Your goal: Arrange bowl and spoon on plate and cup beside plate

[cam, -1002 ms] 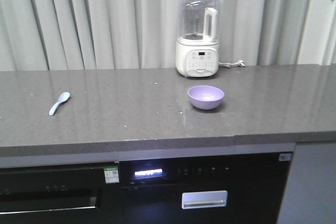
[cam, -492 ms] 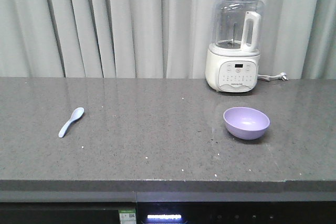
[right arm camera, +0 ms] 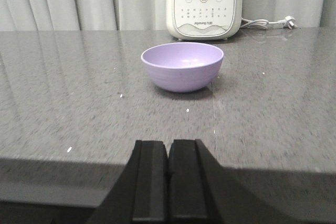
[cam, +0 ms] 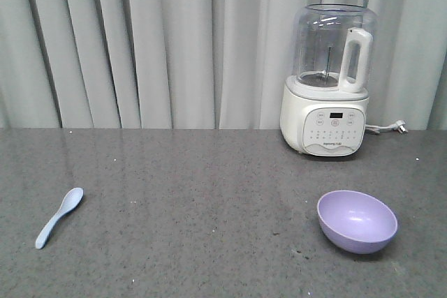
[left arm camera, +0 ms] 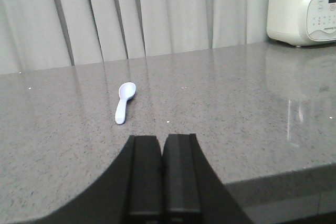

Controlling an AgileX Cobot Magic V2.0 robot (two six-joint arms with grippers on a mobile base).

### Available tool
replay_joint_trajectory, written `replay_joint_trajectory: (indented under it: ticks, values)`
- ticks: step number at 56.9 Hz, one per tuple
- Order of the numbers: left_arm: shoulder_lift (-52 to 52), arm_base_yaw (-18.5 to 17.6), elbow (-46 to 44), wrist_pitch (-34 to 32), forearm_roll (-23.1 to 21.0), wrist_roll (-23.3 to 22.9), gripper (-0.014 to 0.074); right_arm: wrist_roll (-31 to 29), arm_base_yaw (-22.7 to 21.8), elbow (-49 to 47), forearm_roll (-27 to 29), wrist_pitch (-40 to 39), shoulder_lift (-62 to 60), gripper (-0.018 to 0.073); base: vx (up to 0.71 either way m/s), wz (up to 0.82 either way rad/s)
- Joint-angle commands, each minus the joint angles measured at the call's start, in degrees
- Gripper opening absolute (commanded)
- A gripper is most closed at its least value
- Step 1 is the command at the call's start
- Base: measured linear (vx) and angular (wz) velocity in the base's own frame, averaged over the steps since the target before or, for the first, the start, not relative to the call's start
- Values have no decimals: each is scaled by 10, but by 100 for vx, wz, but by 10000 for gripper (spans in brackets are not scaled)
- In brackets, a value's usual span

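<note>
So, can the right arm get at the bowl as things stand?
Probably yes: the bowl sits straight ahead of the right gripper, only bare countertop between them. Its jaws are shut and would need opening first.

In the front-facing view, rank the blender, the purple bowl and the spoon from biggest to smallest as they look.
1. blender
2. lavender bowl, smaller even though it sits nearer the camera
3. spoon, plainly the smallest
</note>
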Motion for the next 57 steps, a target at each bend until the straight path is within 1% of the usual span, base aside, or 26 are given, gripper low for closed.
replay_joint_trajectory:
  ticks: [1,26,57]
  values:
    - [-10,0,-14,-45,-1,0,1,-1,-4,4,-3,-46,-3,-8,33,-3]
    - [-10,0,-14,-45,-1,0,1,-1,-4,4,-3,-46,-3,-8,24,1]
    - [-10,0,-14,-45,-1,0,3,-1,-4,4,-3,-46,-3,-8,5,0]
